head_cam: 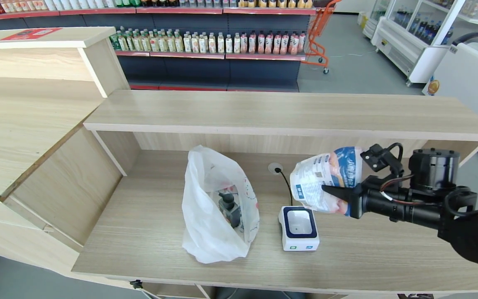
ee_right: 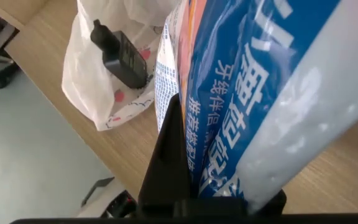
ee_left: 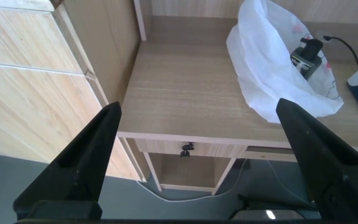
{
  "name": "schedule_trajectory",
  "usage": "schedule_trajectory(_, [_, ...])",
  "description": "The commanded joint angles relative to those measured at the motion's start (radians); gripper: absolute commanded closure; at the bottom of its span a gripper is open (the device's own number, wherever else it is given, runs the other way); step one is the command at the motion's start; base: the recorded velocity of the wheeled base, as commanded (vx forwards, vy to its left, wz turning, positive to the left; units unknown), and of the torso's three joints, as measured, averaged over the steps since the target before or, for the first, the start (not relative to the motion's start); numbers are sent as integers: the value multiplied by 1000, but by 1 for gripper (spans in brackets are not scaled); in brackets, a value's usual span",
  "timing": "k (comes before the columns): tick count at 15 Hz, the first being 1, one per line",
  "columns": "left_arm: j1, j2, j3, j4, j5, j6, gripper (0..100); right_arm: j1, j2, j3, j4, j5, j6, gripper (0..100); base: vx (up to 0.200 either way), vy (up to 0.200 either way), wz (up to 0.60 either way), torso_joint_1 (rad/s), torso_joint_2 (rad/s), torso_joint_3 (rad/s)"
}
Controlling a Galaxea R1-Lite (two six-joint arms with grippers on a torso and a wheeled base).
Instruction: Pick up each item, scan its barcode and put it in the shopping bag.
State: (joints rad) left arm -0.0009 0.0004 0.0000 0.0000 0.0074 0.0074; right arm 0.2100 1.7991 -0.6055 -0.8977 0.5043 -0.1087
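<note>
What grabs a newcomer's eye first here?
The right pincer, shut on a blue-and-white packet held in the air by the scanner on the counter. To the scanner's left stands the open white shopping bag, a dark pump bottle already inside.

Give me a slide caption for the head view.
Right gripper holds a blue-and-white pack near the scanner, with the white bag alongside on the counter.

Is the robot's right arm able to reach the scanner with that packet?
Probably yes: the right end effector holds the packet raised close to the scanner, and nothing stands between them.
</note>
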Motion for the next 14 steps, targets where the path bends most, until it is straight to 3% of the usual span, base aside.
schedule_trajectory(1, [1, 0, 0, 0, 0, 2, 0, 6, -135, 44, 28, -24, 78, 100, 0, 0, 0, 0, 0, 0])
schedule_trajectory(2, [-1, 0, 0, 0, 0, 0, 0, 6, -146, 56, 28, -32, 110, 100, 0, 0, 0, 0, 0, 0])
schedule_trajectory(8, [-1, 0, 0, 0, 0, -1, 0, -14, -136, 52, 32, -38, 224, 100, 0, 200, 0, 6, 5, 1])
schedule_trajectory(14, [1, 0, 0, 0, 0, -1, 0, 0, 29, -43, 42, -38, 228, 100, 0, 0, 0, 0, 0, 0])
